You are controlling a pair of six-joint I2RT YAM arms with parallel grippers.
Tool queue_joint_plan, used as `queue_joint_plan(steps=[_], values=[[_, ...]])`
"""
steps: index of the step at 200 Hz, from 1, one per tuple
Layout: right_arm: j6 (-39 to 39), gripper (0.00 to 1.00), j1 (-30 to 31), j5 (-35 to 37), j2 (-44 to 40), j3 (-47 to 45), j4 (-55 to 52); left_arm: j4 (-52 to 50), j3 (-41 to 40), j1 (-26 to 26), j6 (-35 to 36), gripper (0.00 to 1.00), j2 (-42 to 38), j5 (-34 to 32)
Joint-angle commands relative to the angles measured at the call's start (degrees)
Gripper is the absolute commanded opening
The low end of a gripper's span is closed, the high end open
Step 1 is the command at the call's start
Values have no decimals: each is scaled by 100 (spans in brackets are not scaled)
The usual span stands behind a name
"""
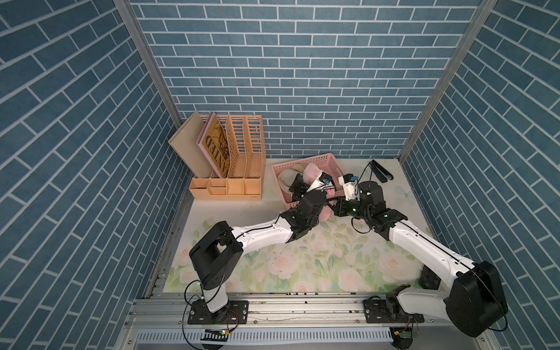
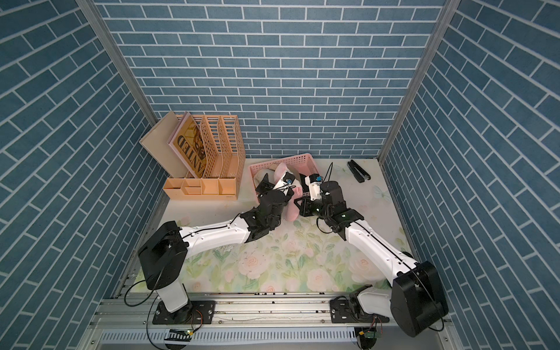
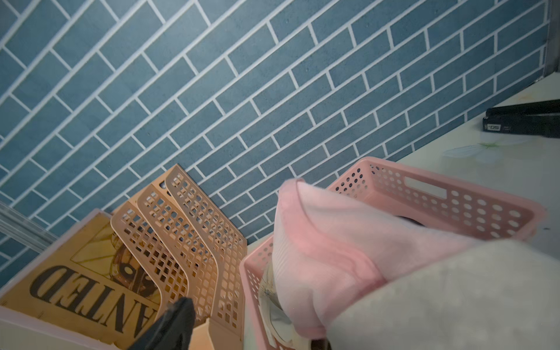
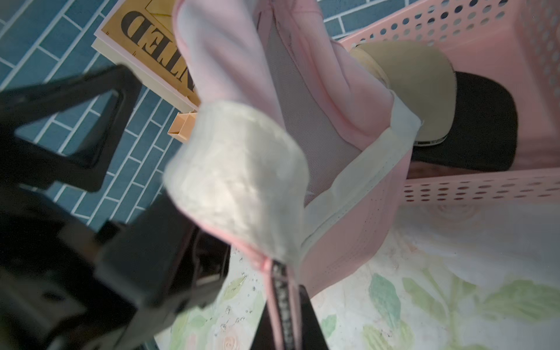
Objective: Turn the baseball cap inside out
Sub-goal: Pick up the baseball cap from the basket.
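Up high first: both top views hang above the near rail (image 1: 272,306) and stare steeply down and forward at the back wall (image 1: 303,75); far enough off to take in the whole tabletop (image 1: 303,266), the left arm (image 1: 260,233) and right arm (image 1: 424,245) base to wrist, the file rack (image 1: 242,145) left of centre in the frame, the pink basket (image 1: 328,162) near the centre; nearly the same picture twice, nudged sideways; now the left wrist camera, right down close, peering over the pink cap (image 3: 318,257) toward that wall, rack and basket; the right wrist camera closer yet, cap filling the lens, facing the WANTED book (image 4: 145,30); both wrist views share cap, basket, book.
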Motion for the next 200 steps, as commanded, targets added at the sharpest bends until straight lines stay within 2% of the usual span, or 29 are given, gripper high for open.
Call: queue_joint_plan(steps=[1, 27, 34, 43, 77, 103, 115, 125, 143, 165, 200], values=[[-287, 0, 45, -483, -198, -71, 119, 101, 5, 203, 308, 72, -33, 599], [-705, 0, 47, -724, -210, 21, -269, -491, 66, 419, 340, 39, -95, 1584], [-866, 0, 49, -736, -194, 78, -447, -712, 79, 473, 306, 25, -152, 1927], [-1071, 0, 43, -708, -166, 170, -681, -918, 71, 529, 276, 0, -235, 2264], [-1810, 0, -233, -396, 106, 630, -1429, -2535, 416, 699, 61, 0, -478, 3205], [-2126, 0, -902, -783, 549, 1111, -1608, -3719, 773, 797, -103, 0, -510, 4526], [-2382, 15, -1069, -745, 869, 1514, -1938, -4330, 977, 832, -81, 0, -461, 5311], [-2581, 25, -1144, -725, 1153, 1884, -2252, -4703, 1115, 832, -57, 0, -418, 5717], [-2865, 35, -1174, -867, 1569, 2399, -2672, -4887, 1174, 832, -107, 0, -430, 6107], [-2919, 54, -1172, -841, 1762, 2618, -2813, -4875, 1125, 849, -179, 0, -509, 6662], [-2793, 59, -1175, -276, 1725, 2770, -2701, -4761, 1183, 1147, -670, 0, -492, 8310]])
